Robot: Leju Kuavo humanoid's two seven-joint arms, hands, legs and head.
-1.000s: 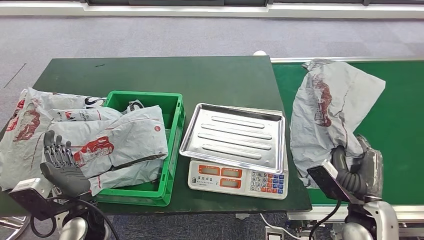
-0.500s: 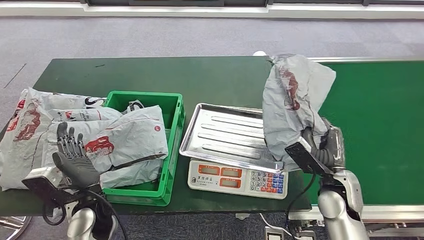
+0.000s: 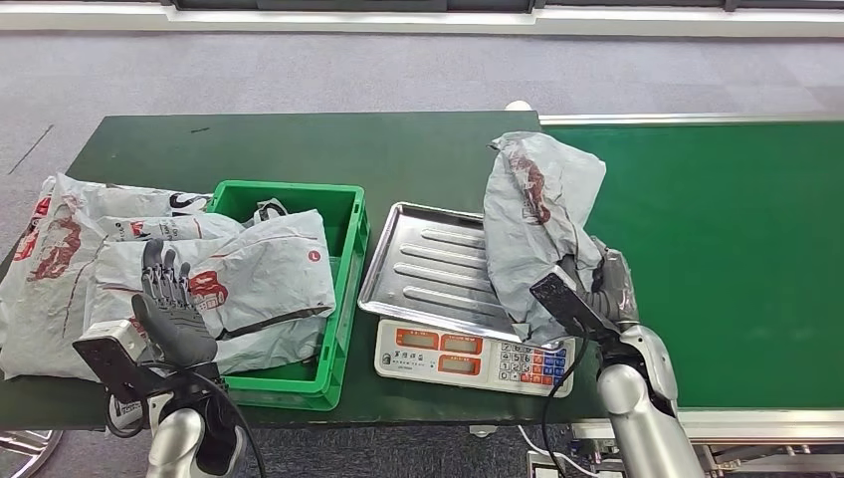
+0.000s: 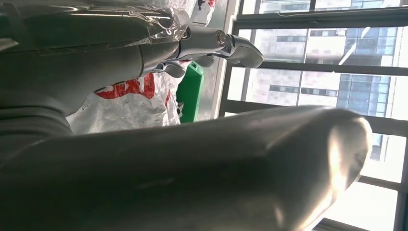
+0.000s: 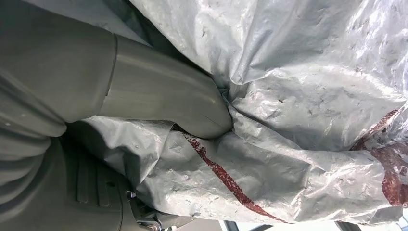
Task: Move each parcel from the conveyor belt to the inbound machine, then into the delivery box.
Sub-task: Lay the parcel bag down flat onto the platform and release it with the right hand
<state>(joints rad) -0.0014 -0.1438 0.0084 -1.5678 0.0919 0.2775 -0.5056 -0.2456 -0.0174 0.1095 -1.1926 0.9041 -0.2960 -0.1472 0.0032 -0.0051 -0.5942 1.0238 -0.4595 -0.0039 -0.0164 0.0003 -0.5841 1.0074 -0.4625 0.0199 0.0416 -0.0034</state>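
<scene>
My right hand (image 3: 595, 291) grips a grey plastic parcel (image 3: 532, 219) with red print, its thumb (image 5: 163, 98) pressed into the crumpled bag (image 5: 308, 120). The parcel hangs over the right side of the steel scale tray (image 3: 438, 269), partly draped across the tray's edge, at the left border of the green conveyor belt (image 3: 737, 249). My left hand (image 3: 171, 309) is raised with fingers (image 4: 226, 43) spread, holding nothing, in front of the green delivery box (image 3: 343, 289), which holds grey parcels (image 3: 254, 279).
The scale's display and keypad (image 3: 473, 357) face me below the tray. More grey parcels (image 3: 60, 259) lie piled on the dark green table (image 3: 328, 149) left of the box. Grey floor lies beyond the table.
My right hand has carried the parcel leftward off the belt until it hangs over the scale tray. My left hand has shifted right toward the box.
</scene>
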